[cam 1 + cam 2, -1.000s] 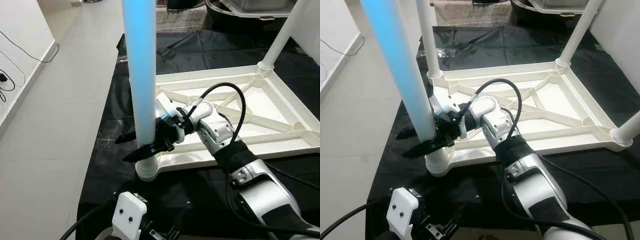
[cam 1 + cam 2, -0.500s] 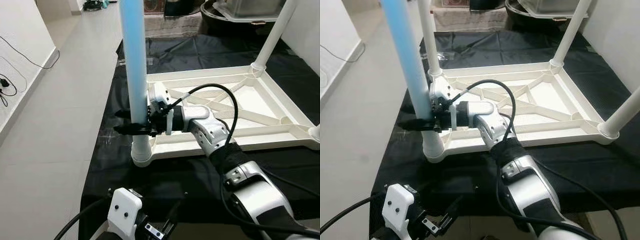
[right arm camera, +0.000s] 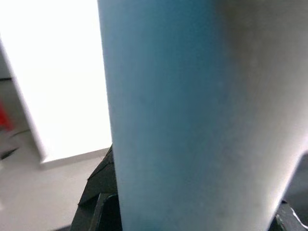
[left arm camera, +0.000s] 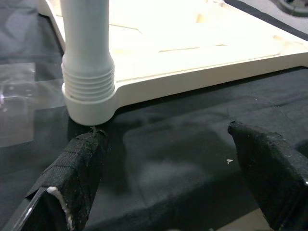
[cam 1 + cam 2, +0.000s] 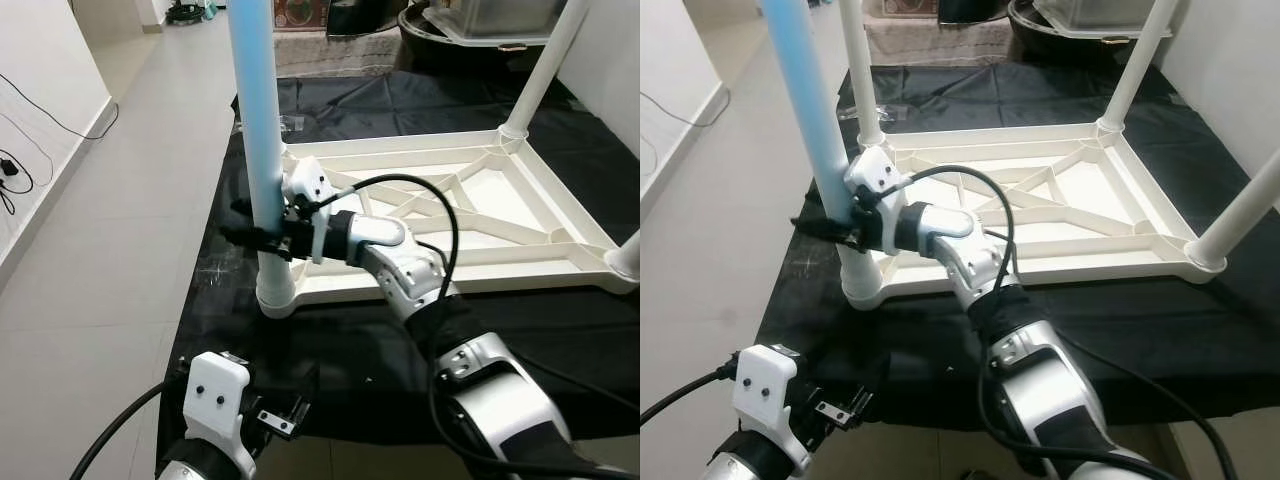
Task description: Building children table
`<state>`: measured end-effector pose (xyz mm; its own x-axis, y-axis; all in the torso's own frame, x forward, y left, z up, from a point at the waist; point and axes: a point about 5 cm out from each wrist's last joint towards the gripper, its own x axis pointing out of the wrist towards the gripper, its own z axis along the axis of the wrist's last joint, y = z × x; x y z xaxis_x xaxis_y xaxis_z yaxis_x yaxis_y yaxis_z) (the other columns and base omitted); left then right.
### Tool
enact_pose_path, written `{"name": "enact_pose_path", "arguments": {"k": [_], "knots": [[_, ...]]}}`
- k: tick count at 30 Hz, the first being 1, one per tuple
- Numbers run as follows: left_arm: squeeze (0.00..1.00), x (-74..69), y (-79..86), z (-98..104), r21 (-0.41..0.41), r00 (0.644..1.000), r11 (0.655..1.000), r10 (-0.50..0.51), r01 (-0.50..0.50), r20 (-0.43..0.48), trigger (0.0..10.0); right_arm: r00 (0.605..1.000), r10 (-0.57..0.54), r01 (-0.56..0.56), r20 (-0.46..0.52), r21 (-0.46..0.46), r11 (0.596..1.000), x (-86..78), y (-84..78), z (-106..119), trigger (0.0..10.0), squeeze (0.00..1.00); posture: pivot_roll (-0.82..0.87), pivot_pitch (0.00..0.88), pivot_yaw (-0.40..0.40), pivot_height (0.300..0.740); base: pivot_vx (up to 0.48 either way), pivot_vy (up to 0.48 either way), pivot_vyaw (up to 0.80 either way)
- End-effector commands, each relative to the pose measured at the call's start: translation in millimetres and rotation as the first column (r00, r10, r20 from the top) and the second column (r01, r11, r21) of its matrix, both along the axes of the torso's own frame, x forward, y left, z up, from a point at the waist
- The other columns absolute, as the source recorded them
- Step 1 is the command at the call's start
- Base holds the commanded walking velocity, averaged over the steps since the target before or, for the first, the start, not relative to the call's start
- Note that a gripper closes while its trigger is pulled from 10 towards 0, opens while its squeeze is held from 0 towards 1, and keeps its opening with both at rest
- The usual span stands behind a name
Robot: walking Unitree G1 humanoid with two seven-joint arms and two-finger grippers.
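Scene: upturned white children's table top [image 5: 470, 215] lying underside-up on a black sheet [image 5: 400, 350] over a work table, light floor tiles off at 9 o'clock.

Progress: two white legs standing in far corner sockets, one at 12 o'clock [image 5: 862, 75] and one at 1 o'clock [image 5: 1130, 70]; a third white leg [image 5: 1245, 215] up at the 3 o'clock corner; blue leg [image 5: 255, 130] upright in the near corner socket [image 5: 275, 295] at 9 o'clock. All four legs in place, by the look of it.

Left to do: threads visible above the socket collar [image 4: 89, 79] in the left wrist view, so likely more turning needed to seat the blue leg; afterwards, flipping the table onto its feet.

Right tool [image 5: 250, 232]: reaching across from 3 o'clock, black fingers closed narrowly around the blue leg just above the socket, gripping it on both sides; blue tube pressed close against the lens in the right wrist view.

Left tool [image 4: 173, 187]: low at 6 o'clock over the black sheet, near the socket, fingers [image 4: 79, 168] spread wide, holding nothing.

Risk: leg possibly cross-threading if tilted during turning.
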<state>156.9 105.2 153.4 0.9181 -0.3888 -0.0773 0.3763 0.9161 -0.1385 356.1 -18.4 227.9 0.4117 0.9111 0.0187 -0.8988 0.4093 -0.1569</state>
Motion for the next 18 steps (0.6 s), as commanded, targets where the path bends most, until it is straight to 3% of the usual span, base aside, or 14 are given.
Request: {"name": "enact_pose_path", "arguments": {"k": [1, 2, 4, 7, 10, 14, 18], "knots": [[0.0, 0.5, 2.3, -5, 0.013, 1.0, 1.0, 0.021, -0.021, -0.018, 10.0, 0.968, -0.195, 0.171, -0.161, -0.147, 0.974, 5.2, -21.1, -56, 10.0, 0.0, 0.14, 0.217, -0.023, 0.74, 0.0, 0.0, 0.0], [0.0, 1.4, 3.3, -6, 0.016, 0.999, 0.999, 0.031, -0.031, -0.016, 10.0, 0.951, -0.262, 0.241, -0.165, -0.137, 0.961, 7.0, -24.1, -58, 10.0, 0.0, 0.14, 0.217, -0.023, 0.74, 0.0, 0.0, 0.0], [0.0, 1.4, 3.3, -6, 0.016, 0.999, 0.999, 0.031, -0.031, -0.016, 10.0, 0.951, -0.262, 0.241, -0.165, -0.137, 0.961, 7.0, -24.1, -58, 10.0, 0.0, 0.14, 0.217, -0.023, 0.74, 0.0, 0.0, 0.0], [0.0, 3.4, 5.3, -6, 0.024, 0.999, 0.999, 0.049, -0.049, -0.01, 10.0, 0.895, -0.419, 0.403, -0.153, -0.129, 0.906, 11.5, -32.7, -62, 10.0, 0.0, 0.14, 0.216, -0.022, 0.74, 0.0, 0.0, 0.0], [0.0, 4.1, 5.9, -6, 0.026, 0.999, 0.998, 0.053, -0.053, -0.008, 10.0, 0.873, -0.468, 0.453, -0.14, -0.128, 0.883, 12.5, -35.0, -63, 10.0, 0.0, 0.14, 0.216, -0.022, 0.74, 0.0, 0.0, 0.0], [0.0, 6.2, 7.7, -6, 0.029, 0.998, 0.997, 0.066, -0.066, -0.001, 10.0, 0.762, -0.638, 0.626, -0.111, -0.128, 0.769, 9.8, -35.6, -66, 10.0, 0.0, 0.14, 0.216, -0.022, 0.74, 0.0, 0.0, 0.0], [0.0, 6.5, 8.2, -6, 0.03, 0.998, 0.997, 0.07, -0.07, 0.001, 10.0, 0.728, -0.677, 0.667, -0.107, -0.118, 0.736, 7.9, -32.4, -65, 10.0, 0.0, 0.14, 0.216, -0.022, 0.74, 0.0, 0.0, 0.0]]}}
